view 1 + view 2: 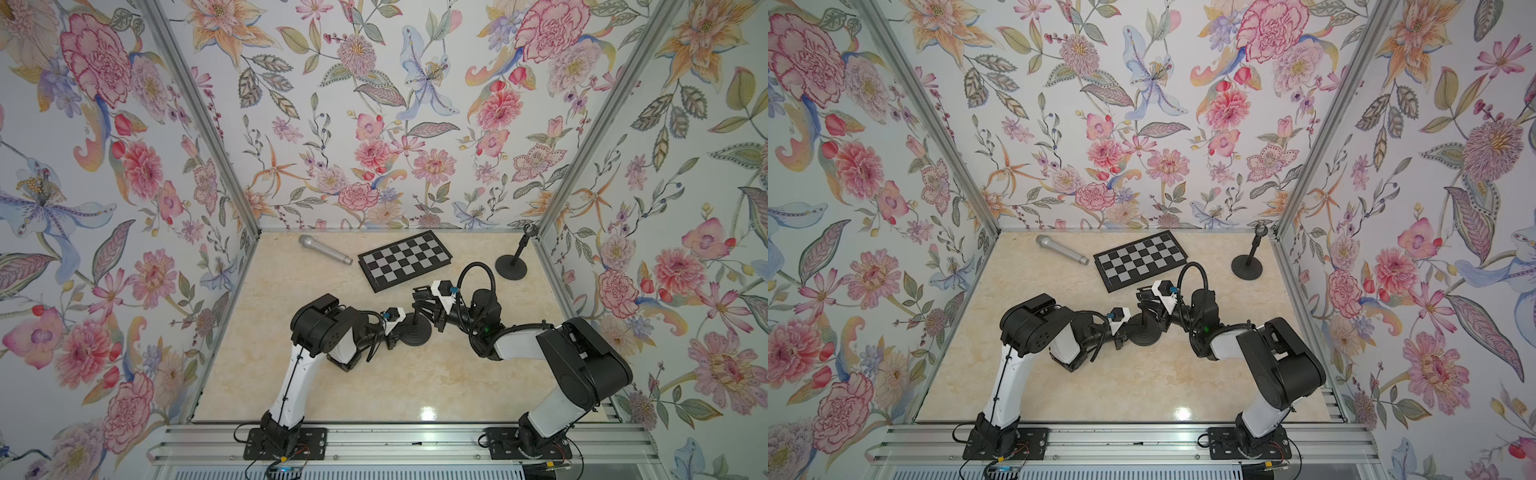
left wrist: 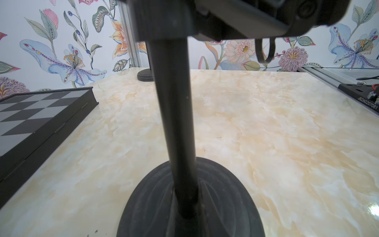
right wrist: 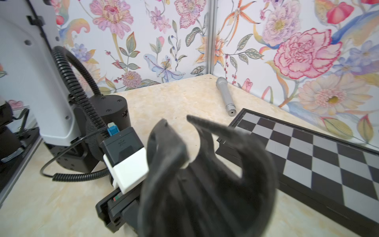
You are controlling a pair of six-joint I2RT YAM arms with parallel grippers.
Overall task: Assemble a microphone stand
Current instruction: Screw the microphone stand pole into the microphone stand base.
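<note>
A black microphone stand stands mid-table, its round base (image 1: 417, 332) (image 1: 1145, 332) flat on the marble. My left gripper (image 1: 394, 338) is shut on the lower part of the pole; in the left wrist view the pole (image 2: 174, 123) rises from the base (image 2: 188, 207), and the jaws themselves are hidden. At the pole's top, my right gripper (image 1: 424, 309) (image 2: 235, 18) is shut on the black U-shaped microphone clip (image 3: 207, 164), which looks blurred in the right wrist view. A silver microphone (image 1: 325, 249) (image 3: 225, 96) lies at the back left.
A black-and-grey chessboard (image 1: 405, 259) (image 2: 41, 115) (image 3: 317, 153) lies behind the grippers. A second black stand (image 1: 513, 262) (image 2: 144, 74) stands in the back right corner. Floral walls enclose three sides; a metal rail (image 1: 415, 444) runs along the front.
</note>
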